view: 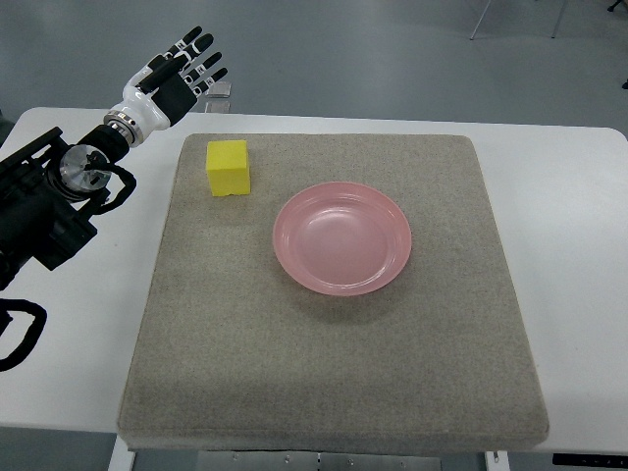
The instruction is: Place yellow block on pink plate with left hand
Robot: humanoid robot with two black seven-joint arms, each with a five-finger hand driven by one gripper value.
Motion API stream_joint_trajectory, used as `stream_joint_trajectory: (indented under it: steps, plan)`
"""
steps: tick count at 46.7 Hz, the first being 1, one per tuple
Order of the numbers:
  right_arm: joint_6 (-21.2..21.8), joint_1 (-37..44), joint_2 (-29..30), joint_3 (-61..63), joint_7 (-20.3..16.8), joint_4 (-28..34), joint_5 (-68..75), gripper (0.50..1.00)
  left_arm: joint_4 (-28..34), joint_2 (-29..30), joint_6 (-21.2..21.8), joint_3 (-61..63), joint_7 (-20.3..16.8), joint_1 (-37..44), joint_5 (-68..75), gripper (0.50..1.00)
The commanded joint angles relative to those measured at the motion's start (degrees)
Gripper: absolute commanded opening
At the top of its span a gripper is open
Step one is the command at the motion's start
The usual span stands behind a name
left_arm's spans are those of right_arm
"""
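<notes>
Nearest the camera, the front edge of a thick, square grey fabric pad (334, 392) overhangs the near side of a plain white table (579, 294), and a strip of metal frame shows just beneath that edge. No brand, label or readable writing appears on anything in view.

On the pad, a little right of its middle, sits a shallow round pink plastic plate (342, 238), upright and with nothing in it. To its left and slightly farther away, near the pad's far-left corner, rests a bright yellow cube-shaped block (228, 168). The block lies flat on the pad, clearly apart from the plate, with a strip of bare grey fabric between them.

At the left edge, the robot's black left arm (44, 211) reaches in over the white table, its dark cabling looping down beside it. Beyond the silver wrist joint, the white-and-black left hand (175, 80) hovers past the far-left corner of the pad, above the table's far edge. Its fingers (196, 44) are stretched out and spread, pointing away toward the upper right, gripping nothing and touching nothing. The hand stays well apart from the yellow block, up and to the left of it.

Farthest away lies a grey floor (392, 49).
</notes>
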Motion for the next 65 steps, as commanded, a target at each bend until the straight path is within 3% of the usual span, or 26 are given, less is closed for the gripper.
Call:
stream_joint_trajectory:
  steps: [1,40,52,65]
  plan:
    - [0.0,-0.03,0.0,0.0,0.0,0.02,0.0,0.924,-0.08,0.0,0.0,0.0,0.0,0.01,0.0,0.994]
    - [-0.09,-0.03,0.0,0.0,0.0,0.02,0.0,0.924,-0.08,0.53,-0.97,0.18,-0.79,-2.01,1.31,0.994]
    - [0.0,-0.03,0.0,0.0,0.0,-0.07,0.0,0.924,-1.57,4.83,-0.88,0.09,-0.97,-6.05,30.39,0.994]
    - [-0.09,-0.03,0.0,0.0,0.0,-0.07,0.0,0.924,-13.42,11.6,-0.97,2.2,-0.97,-8.77,54.47,0.994]
